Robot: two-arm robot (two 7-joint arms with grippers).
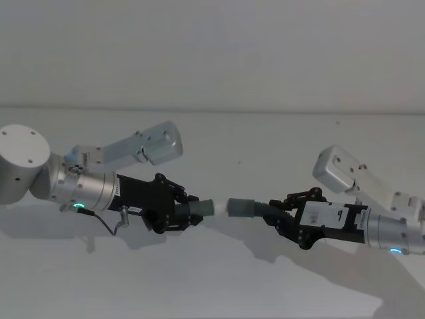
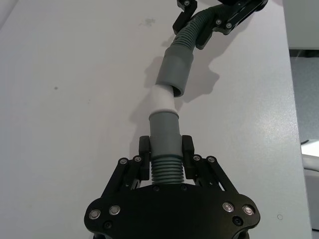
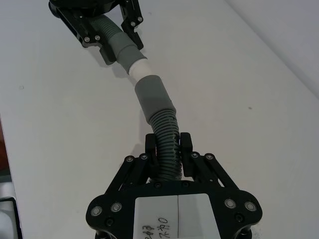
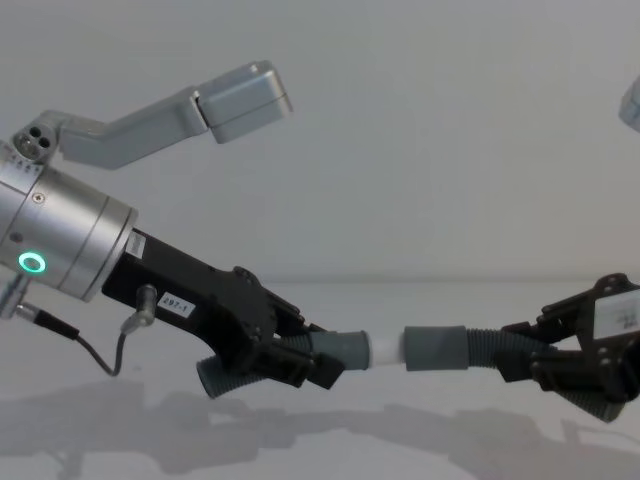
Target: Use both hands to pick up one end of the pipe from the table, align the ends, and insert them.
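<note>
My left gripper [image 1: 189, 210] is shut on the short dark grey pipe piece [image 1: 199, 209], just behind its smooth collar [image 2: 164, 129]. Its white tip [image 2: 162, 99] points at the right arm. My right gripper [image 1: 279, 216] is shut on the ribbed pipe [image 3: 167, 134], behind the smooth cuff [image 3: 154, 97]. Both pieces hang a little above the white table [image 1: 219, 286]. The white tip [image 4: 385, 350] meets the mouth of the cuff [image 4: 435, 350] but is off to one side, not yet in it.
A thin cable [image 1: 109, 226] loops under the left wrist. The table's far edge [image 1: 265, 110] runs across the back against a plain wall. In the left wrist view the table's side edge [image 2: 290, 59] lies beyond the right gripper [image 2: 219, 20].
</note>
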